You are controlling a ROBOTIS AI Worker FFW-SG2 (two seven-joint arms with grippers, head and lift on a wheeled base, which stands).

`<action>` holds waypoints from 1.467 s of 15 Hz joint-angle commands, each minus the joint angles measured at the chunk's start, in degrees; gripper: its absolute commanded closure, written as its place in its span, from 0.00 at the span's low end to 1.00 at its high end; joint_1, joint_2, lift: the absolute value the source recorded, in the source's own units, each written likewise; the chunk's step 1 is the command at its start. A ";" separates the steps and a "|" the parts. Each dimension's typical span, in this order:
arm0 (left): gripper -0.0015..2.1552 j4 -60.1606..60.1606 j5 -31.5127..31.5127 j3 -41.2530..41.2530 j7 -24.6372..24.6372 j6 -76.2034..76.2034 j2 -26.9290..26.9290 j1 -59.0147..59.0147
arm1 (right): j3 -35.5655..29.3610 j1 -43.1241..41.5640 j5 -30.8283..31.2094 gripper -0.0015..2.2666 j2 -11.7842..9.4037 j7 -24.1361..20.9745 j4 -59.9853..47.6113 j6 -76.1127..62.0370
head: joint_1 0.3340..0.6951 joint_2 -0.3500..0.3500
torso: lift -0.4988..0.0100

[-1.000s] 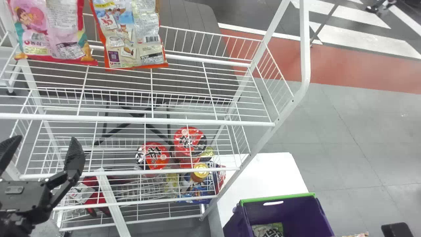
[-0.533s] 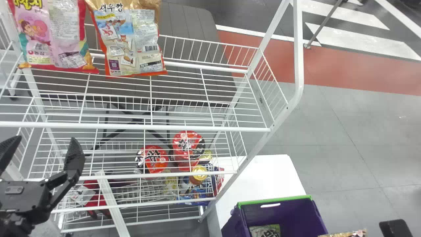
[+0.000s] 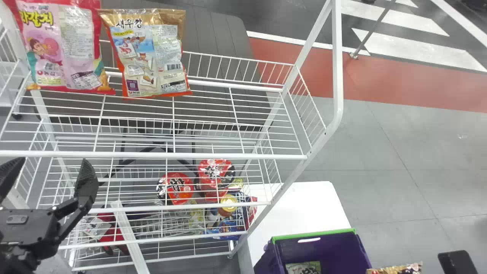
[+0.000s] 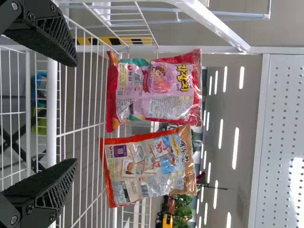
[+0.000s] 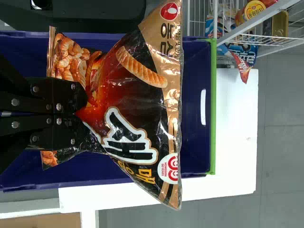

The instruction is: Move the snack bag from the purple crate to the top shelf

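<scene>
Right gripper (image 5: 78, 113) is clamped on one black plastic snack bag (image 5: 128, 88) with gold edging and orange snack pictures; its two fingers pinch the crumpled film well in from the edge. That bag is held over the single purple plastic crate (image 3: 312, 234) with a green rim, at the near right of the scene, and one gold edge of it shows at the crate's right. One pale green bag (image 3: 303, 268) with dark print lies inside the crate, which sits on one white table (image 3: 304, 207) just right of the white wire rack (image 3: 152, 155).

Left gripper (image 3: 49, 175) is at the near left, in front of the rack, its two fingers well apart with nothing between them.

Two snack bags stand on the top shelf, both at the far left: one pink plastic bag with red edges (image 3: 62, 49) and, just right of it, one orange and gold bag (image 3: 146, 57). Below the top shelf, seen through the wires, are at least two red-topped round cups (image 3: 177, 188), one gold-lidded jar (image 3: 228, 203) and blue packaging (image 3: 228, 227); how many packages there are, I cannot tell.
</scene>
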 commanded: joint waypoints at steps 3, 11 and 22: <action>0.05 0.00 0.00 -0.09 0.00 0.41 -0.02 -0.15 | 0.24 -0.17 0.02 0.73 0.00 0.06 -0.11 0.25 | 1.00 0.00 | 0.93; 0.05 0.00 0.00 -0.09 0.00 0.59 -0.11 -0.15 | 0.06 -0.08 0.02 0.73 0.00 0.06 -0.11 0.07 | 1.00 0.00 | 0.99; 0.05 0.70 0.00 -0.17 0.00 0.59 -0.11 -0.67 | -0.03 -1.75 -2.00 0.73 0.88 7.36 -8.90 8.16 | 1.00 0.00 | 0.98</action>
